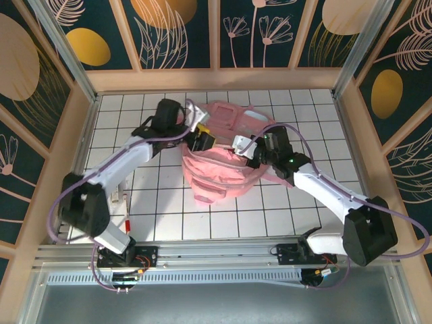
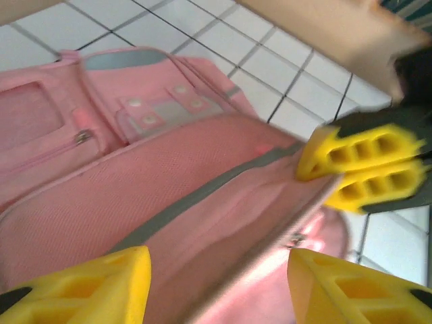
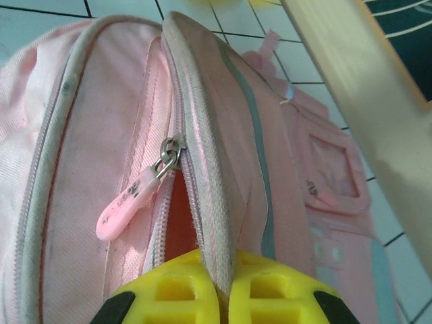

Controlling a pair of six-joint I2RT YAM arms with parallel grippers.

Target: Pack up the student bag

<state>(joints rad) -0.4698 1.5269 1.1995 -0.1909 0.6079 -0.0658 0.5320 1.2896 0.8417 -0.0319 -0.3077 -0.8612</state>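
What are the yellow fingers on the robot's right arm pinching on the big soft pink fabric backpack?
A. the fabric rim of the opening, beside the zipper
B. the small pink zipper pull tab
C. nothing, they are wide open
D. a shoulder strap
A: in the right wrist view the right gripper is shut on the opening rim of the large soft pink fabric backpack, while the pink zipper pull tab hangs free beside it.

one student bag [image 1: 219, 179], two pincers: left pincer [image 2: 216, 287], right pincer [image 3: 226, 293]
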